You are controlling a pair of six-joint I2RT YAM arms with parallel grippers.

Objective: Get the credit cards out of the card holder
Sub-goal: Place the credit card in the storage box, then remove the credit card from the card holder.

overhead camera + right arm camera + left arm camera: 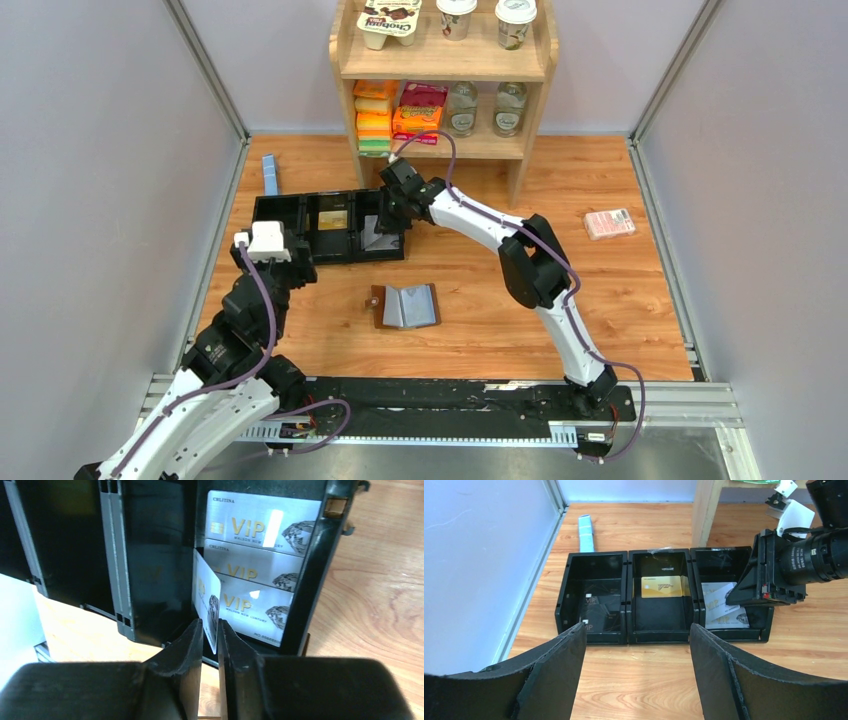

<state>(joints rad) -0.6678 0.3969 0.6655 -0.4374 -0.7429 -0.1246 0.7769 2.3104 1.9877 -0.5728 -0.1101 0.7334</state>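
Only the right wrist camera shows a thin silvery card (206, 600) upright between the right gripper's (210, 626) near-closed fingers; grip unclear. The left gripper (637, 630) has its fingers spread wide.

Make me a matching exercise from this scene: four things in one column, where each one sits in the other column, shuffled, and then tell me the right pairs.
Things
1. flat silvery rectangular VIP cards
2. open brown leather bi-fold card holder
3. flat pink-red packet
4. narrow blue strip

Places
A. on the wooden table, near the right wall
B. by the left wall, beyond the long black compartmented tray
C. lying in the tray's right-end compartment
D. on the table in front of the tray, mid-table

Pairs: 1-C, 2-D, 3-A, 4-B
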